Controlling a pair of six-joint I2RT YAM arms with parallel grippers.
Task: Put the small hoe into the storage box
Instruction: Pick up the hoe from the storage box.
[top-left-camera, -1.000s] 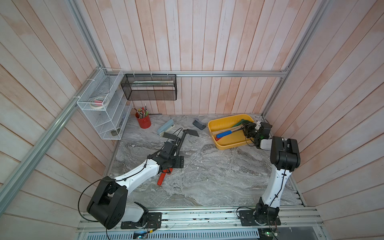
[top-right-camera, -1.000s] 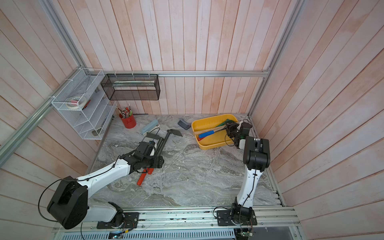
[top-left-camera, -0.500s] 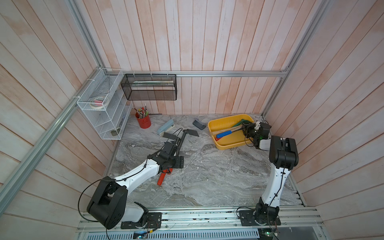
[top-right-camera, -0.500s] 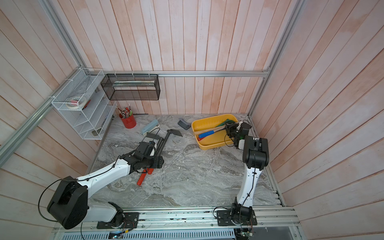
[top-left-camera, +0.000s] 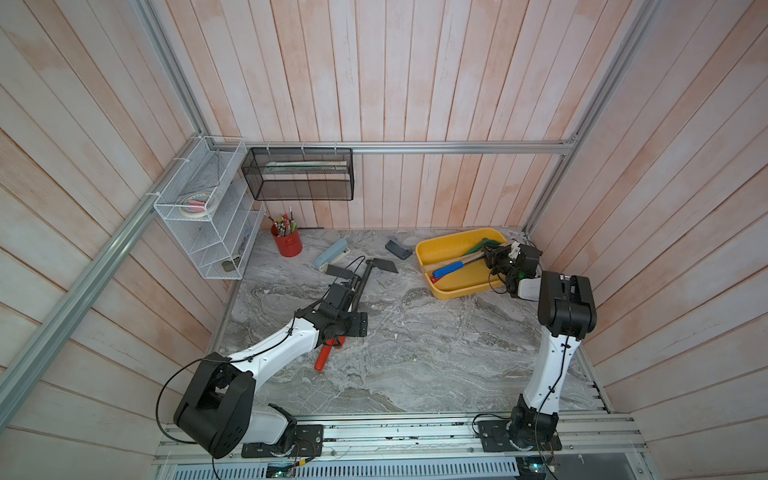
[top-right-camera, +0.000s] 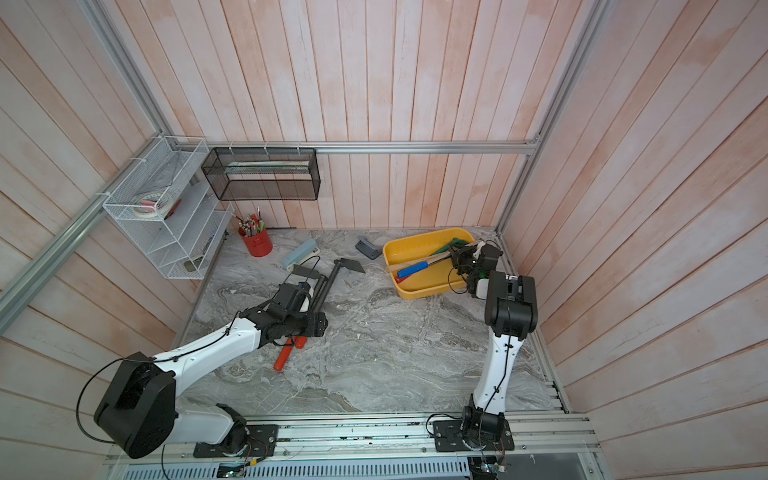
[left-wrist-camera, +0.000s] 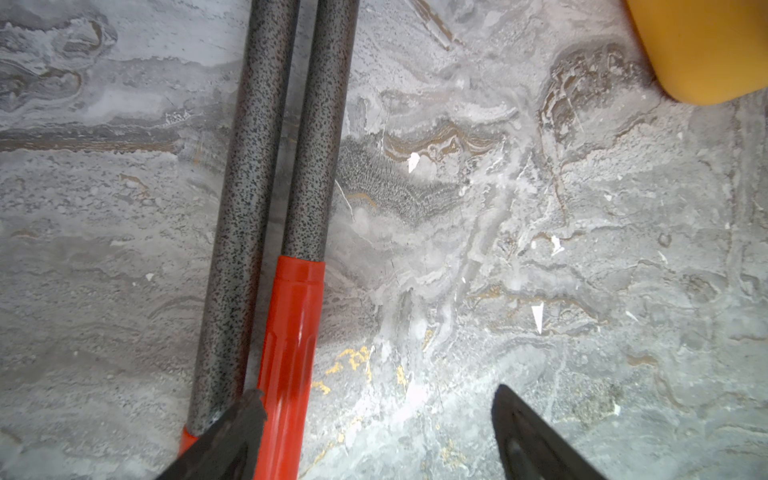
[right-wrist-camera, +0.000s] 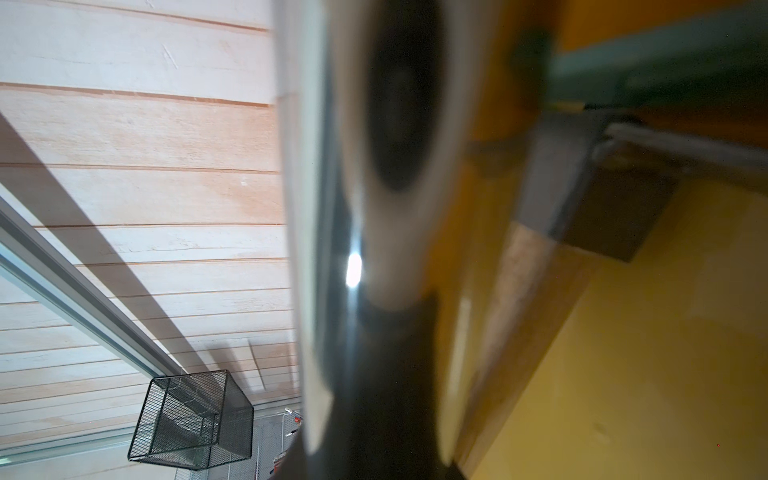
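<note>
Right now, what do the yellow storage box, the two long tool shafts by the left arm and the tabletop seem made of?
Storage box: likely plastic, smooth yellow with rounded moulded corners.
Tool shafts: probably coated metal, with a speckled grey-black matte finish; their red grips look glossy, plastic or rubber.
Tabletop: grey veined marble look; real stone or printed laminate, cannot tell.

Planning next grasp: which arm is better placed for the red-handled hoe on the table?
Left. The left gripper, jaws open, is beside the red-handled hoe; the right gripper is shut, far off at the yellow storage tray.
</note>
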